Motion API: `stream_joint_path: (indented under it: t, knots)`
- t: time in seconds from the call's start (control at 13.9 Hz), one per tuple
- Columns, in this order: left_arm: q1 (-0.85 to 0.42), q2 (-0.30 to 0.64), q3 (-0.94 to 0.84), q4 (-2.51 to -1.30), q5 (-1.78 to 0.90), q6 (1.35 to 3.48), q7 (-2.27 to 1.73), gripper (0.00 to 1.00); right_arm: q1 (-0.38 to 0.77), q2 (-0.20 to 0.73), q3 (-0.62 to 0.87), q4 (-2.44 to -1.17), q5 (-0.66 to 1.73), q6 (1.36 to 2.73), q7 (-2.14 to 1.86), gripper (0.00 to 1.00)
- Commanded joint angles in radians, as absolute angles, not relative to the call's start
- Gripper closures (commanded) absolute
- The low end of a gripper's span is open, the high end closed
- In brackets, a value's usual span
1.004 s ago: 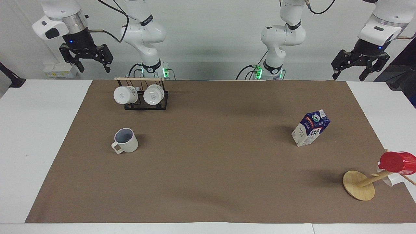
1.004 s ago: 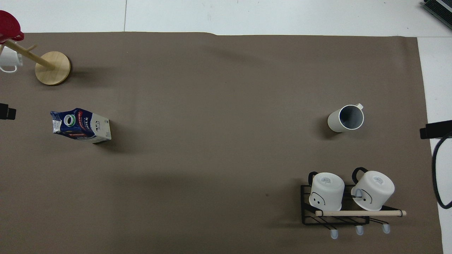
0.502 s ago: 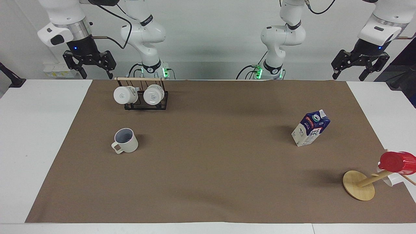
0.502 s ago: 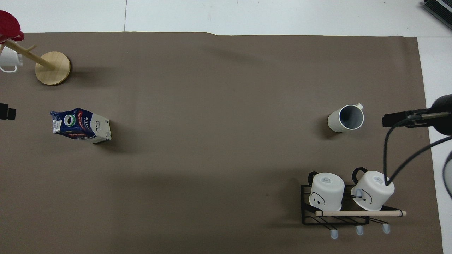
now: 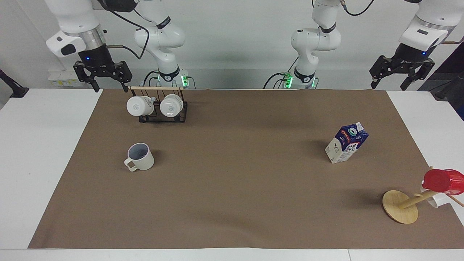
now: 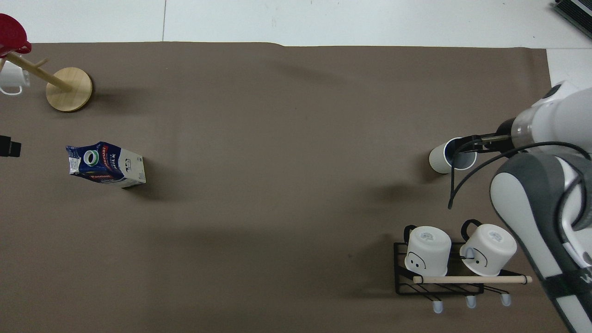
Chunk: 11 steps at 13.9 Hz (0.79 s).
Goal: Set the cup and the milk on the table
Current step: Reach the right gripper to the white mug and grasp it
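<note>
The cup (image 5: 140, 156) is a cream-beige mug with a grey-lavender inside. It stands upright on the brown mat (image 5: 232, 188) of the table, toward the right arm's end. In the overhead view the cup (image 6: 439, 159) is partly covered by the right arm's cable. The milk (image 5: 346, 142) is a blue and white carton. It stands on the mat toward the left arm's end and also shows in the overhead view (image 6: 107, 164). My right gripper (image 5: 108, 80) hangs open and empty in the air above the cup. My left gripper (image 5: 397, 78) waits open and empty above the table's corner.
A black wire rack (image 5: 159, 115) with two white mugs stands nearer to the robots than the cup, and shows in the overhead view (image 6: 444, 282). A wooden mug tree (image 5: 400, 208) with a red cup (image 5: 440, 180) and a white mug (image 6: 11, 78) stands farther from the robots than the milk.
My right gripper has moved in toward the cup and a little lower. Its arm now shows in the overhead view, over the cup's side. The left arm, cup and milk have not moved.
</note>
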State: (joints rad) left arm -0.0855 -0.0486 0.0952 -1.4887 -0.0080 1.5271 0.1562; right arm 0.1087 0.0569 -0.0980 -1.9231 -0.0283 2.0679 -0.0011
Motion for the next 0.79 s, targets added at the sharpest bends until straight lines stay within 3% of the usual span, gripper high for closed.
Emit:
stream_joint_path:
  t: [0.0, 0.72]
  knots:
    - [-0.091, -0.048, 0.1, -1.48, -0.011, 1.514, 0.16, 0.0, 0.107, 0.067, -0.091, -1.98, -0.014, 2.146, 0.026, 0.0]
    - [-0.091, -0.049, 0.1, -1.48, -0.011, 1.514, 0.156, 0.0, 0.137, 0.199, -0.091, -2.052, -0.015, 2.373, 0.008, 0.0]
